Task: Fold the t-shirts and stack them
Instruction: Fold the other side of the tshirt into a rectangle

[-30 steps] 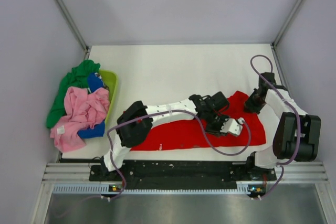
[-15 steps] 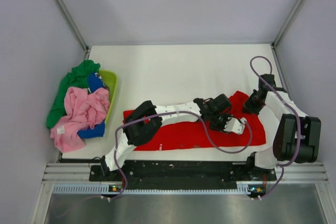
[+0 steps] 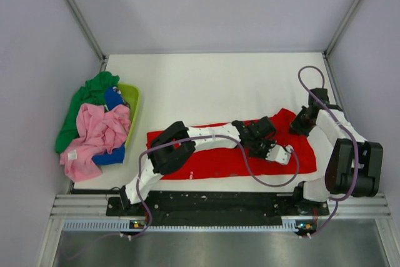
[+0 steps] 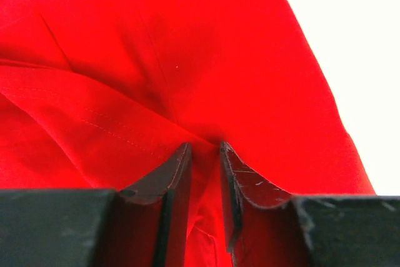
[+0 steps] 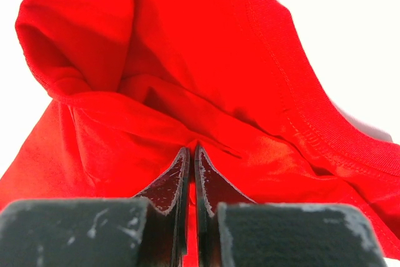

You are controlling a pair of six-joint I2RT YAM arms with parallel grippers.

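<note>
The red t-shirt (image 3: pixel 212 157) lies spread along the table's front; no print shows. My left gripper (image 3: pixel 275 153) reaches over its right half. In the left wrist view, the left gripper (image 4: pixel 205 151) is closing on a raised fold of the red cloth (image 4: pixel 156 42). My right gripper (image 3: pixel 301 123) is at the shirt's far right corner. In the right wrist view, the right gripper (image 5: pixel 191 151) is shut on a pinch of the red cloth (image 5: pixel 187 48). Pink (image 3: pixel 100 132), green (image 3: pixel 84 101) and blue (image 3: pixel 113 97) tees are heaped at the left.
The lime-green basket (image 3: pixel 132 101) stands at the left edge under the heap of tees, which spills over its side. White table (image 3: pixel 206 85) stretches behind the red shirt. Purple cables loop over both arms. Grey walls close in the back and sides.
My left arm's elbow swung in over the shirt's left end, and the left gripper lowered toward the cloth. The right gripper barely moved.
</note>
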